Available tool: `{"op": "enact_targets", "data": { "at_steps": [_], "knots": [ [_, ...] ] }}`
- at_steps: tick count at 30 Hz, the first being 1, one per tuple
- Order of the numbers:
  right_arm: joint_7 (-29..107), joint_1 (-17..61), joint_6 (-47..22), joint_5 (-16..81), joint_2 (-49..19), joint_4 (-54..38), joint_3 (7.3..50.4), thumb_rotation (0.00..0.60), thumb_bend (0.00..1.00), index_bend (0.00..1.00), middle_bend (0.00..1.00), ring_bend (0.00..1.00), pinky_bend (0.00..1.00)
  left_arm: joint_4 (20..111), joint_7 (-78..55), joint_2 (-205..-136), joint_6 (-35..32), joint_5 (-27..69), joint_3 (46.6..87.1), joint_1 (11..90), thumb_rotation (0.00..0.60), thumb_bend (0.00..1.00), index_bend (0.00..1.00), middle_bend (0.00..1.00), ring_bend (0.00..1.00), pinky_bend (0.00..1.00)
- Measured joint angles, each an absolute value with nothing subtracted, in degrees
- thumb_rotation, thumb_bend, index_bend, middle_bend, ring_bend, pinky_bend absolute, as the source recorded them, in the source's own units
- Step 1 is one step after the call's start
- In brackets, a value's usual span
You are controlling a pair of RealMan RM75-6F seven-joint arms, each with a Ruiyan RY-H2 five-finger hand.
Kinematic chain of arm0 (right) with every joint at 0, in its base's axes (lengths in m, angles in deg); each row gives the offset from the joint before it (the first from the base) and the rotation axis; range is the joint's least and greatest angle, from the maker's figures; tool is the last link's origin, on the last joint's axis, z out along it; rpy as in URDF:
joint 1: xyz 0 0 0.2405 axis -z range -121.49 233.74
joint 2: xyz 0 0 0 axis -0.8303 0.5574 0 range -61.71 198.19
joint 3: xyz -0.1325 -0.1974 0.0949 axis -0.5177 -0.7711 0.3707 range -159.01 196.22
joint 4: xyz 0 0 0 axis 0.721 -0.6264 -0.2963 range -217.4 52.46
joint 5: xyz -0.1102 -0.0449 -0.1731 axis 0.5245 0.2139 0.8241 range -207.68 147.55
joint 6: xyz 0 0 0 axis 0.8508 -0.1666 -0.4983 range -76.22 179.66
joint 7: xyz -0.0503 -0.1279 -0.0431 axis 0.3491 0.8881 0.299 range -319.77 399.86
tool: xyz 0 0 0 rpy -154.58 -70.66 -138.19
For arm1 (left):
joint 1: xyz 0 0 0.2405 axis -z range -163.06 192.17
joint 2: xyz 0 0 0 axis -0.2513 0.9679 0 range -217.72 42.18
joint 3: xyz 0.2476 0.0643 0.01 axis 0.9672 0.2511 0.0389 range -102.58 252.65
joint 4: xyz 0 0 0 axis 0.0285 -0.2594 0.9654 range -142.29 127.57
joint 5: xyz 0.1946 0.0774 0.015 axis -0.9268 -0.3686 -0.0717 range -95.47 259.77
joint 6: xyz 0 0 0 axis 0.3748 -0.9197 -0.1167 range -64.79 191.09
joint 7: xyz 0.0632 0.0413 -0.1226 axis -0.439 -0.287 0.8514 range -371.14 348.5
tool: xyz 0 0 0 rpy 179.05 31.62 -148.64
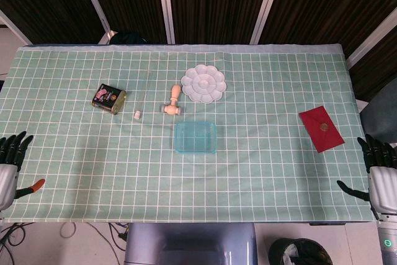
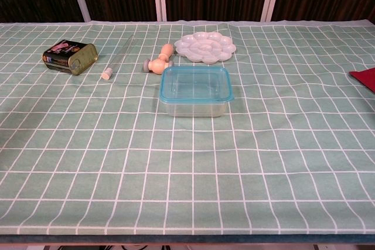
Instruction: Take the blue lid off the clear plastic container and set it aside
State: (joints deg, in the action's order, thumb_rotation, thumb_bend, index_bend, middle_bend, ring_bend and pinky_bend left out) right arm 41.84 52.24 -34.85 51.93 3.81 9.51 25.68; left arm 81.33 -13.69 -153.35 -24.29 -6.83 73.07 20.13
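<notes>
The clear plastic container stands near the middle of the table with its blue lid sitting flat on top. My left hand hovers at the table's near left edge, fingers spread, holding nothing. My right hand hovers at the near right edge, fingers likewise apart and empty. Both hands are far from the container. Neither hand shows in the chest view.
A green checked cloth covers the table. Behind the container lie a white flower-shaped palette, a small toy hammer, a glass tube with a cork and a tin can on its side. A red envelope lies right.
</notes>
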Motion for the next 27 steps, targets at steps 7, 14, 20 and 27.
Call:
{"op": "enact_targets", "data": {
  "at_steps": [7, 14, 20, 27],
  "knots": [
    [41.88, 52.26, -34.93, 52.04, 3.81, 9.51, 25.66, 0.600, 0.20, 0.00, 0.00, 0.00, 0.00, 81.31, -13.65, -153.33, -24.28, -6.87, 73.10, 20.13, 0.600, 0.00, 0.00, 0.00, 0.00, 0.00],
    [41.70, 52.21, -34.92, 51.85, 3.67, 9.33, 25.81, 0.600, 0.20, 0.00, 0.00, 0.00, 0.00, 81.41, -14.37, -153.38, -23.99, -6.83, 73.09, 20.29, 0.600, 0.00, 0.00, 0.00, 0.00, 0.00],
    [42.24, 51.90, -34.75, 51.50, 2.94, 8.67, 26.11, 0.600, 0.20, 0.00, 0.00, 0.00, 0.00, 83.51, -16.15, -153.71, -22.41, -5.95, 72.69, 21.12, 0.600, 0.00, 0.00, 0.00, 0.00, 0.00],
    [43.83, 50.90, -34.70, 51.19, 0.07, 6.23, 26.86, 0.600, 0.20, 0.00, 0.00, 0.00, 0.00, 91.38, -22.40, -154.98, -16.30, -0.62, 69.99, 25.02, 0.600, 0.00, 0.00, 0.00, 0.00, 0.00]
  ]
}}
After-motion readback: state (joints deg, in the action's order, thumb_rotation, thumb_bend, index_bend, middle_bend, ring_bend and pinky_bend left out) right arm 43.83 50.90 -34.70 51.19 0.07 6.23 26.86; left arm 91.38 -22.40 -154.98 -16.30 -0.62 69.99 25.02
